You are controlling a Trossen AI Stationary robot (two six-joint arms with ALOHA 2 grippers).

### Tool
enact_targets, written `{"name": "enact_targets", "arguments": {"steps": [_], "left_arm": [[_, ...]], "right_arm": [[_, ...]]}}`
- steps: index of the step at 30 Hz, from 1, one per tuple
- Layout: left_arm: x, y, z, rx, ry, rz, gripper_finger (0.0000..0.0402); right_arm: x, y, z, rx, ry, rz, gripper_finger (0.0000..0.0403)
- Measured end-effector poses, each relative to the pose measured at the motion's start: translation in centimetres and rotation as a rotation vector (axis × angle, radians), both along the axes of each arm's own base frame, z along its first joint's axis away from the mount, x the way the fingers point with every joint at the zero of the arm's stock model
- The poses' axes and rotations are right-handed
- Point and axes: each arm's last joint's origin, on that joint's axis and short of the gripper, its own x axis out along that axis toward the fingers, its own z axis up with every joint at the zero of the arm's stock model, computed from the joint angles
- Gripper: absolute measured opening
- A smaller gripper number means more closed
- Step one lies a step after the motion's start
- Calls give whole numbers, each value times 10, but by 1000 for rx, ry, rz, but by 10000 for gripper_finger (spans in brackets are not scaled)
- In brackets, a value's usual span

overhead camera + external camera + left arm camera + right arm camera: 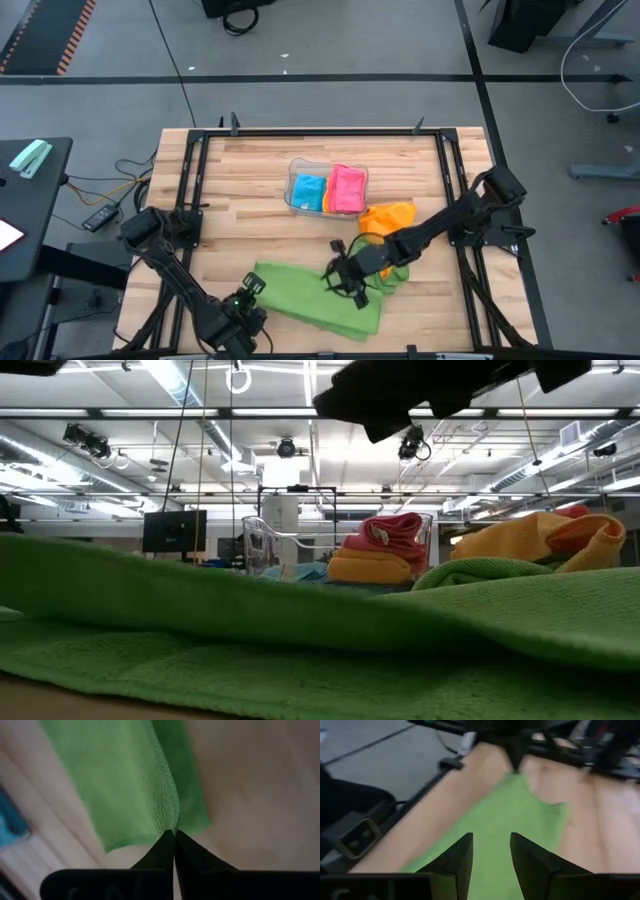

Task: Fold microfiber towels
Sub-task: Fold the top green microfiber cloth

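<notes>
A green microfiber towel (318, 297) lies spread near the table's front edge and fills the foreground of the low view (300, 630). My left gripper (249, 290) (174, 835) is shut on the towel's left end. My right gripper (345, 284) (491, 847) stands open over the towel's right part, with nothing between its fingers. An orange towel (388, 216) lies crumpled on the table behind the green one. Folded blue (309, 190) and pink (346, 188) towels sit in the clear tray (294, 172). My left gripper pinches the green towel's edge (171, 822) at its left end between its two fingers. The fingers come steeply from above. The cloth gathers into a small ridge at the fingertips, and the held end (519, 779) rises slightly while the rest lies on the table.
Black frame rails (190, 200) run along the table's left and right sides and its far edge. Bare wood (250, 190) lies left of the tray and behind the green towel.
</notes>
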Motion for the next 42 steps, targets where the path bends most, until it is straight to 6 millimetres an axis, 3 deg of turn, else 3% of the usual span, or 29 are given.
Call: {"name": "enact_targets", "arguments": {"steps": [6, 11, 15, 24, 30, 35, 42], "left_arm": [[7, 12, 1, 35, 23, 63, 6], [14, 19, 1, 32, 21, 101, 14], [20, 26, 1, 34, 23, 136, 10], [29, 40, 1, 56, 38, 209, 15], [30, 41, 1, 53, 38, 211, 8], [30, 41, 1, 55, 39, 207, 15], [30, 39, 1, 41, 43, 195, 13]], "right_arm": [[3, 37, -27, 14, 44, 25, 140], [0, 73, -27, -24, 129, 21, 140], [-10, 91, -24, -61, 202, -17, 140], [-30, 114, -28, 11, 260, -34, 140], [-31, 129, -63, 12, 325, -59, 140], [-25, 142, -72, 2, 364, -57, 140], [-28, 140, -82, -31, 447, -93, 140]]}}
